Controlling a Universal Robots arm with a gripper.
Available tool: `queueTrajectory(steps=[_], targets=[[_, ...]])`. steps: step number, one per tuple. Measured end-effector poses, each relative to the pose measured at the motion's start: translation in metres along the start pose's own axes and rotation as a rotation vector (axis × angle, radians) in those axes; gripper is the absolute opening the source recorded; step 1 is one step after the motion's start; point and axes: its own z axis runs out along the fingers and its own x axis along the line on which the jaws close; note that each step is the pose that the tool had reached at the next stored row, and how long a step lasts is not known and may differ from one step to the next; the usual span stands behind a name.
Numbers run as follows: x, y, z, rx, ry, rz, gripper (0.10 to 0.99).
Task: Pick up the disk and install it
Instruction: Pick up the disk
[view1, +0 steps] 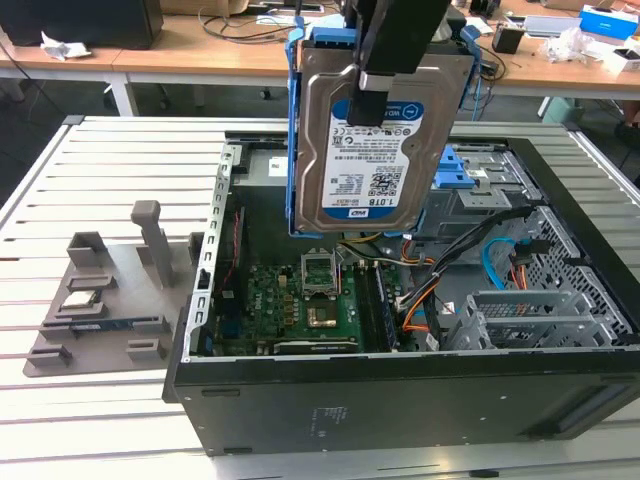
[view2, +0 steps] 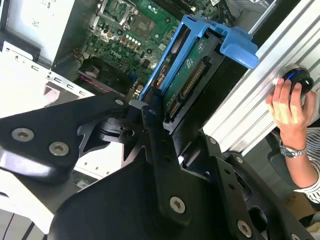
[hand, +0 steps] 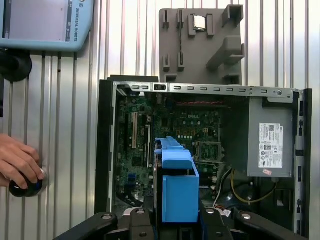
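Observation:
The disk hangs upright above the open computer case in the exterior view, its silver face and white-and-blue label toward the camera, a bright blue carrier frame around its edges. My gripper comes down from above and is shut on the disk's upper part, one black finger lying across the label. In the second wrist view the disk's connector edge and blue frame run out from between my black fingers. The first wrist view looks down the blue frame onto the motherboard below.
Inside the case are a grey power-supply box, cables and grey drive bays. A grey parts holder lies on the slatted table at the exterior view's left. A person's hand rests on a knob beside the case, near a pendant.

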Motion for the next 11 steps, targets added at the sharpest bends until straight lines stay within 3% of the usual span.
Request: queueTrajectory(steps=[3,11], targets=[[0.0002,-0.0121,-0.0005,0.0,-0.0001,0.0,0.365],[0.0006,-0.0301,-0.0011,0.0,0.0,0.0,0.365]])
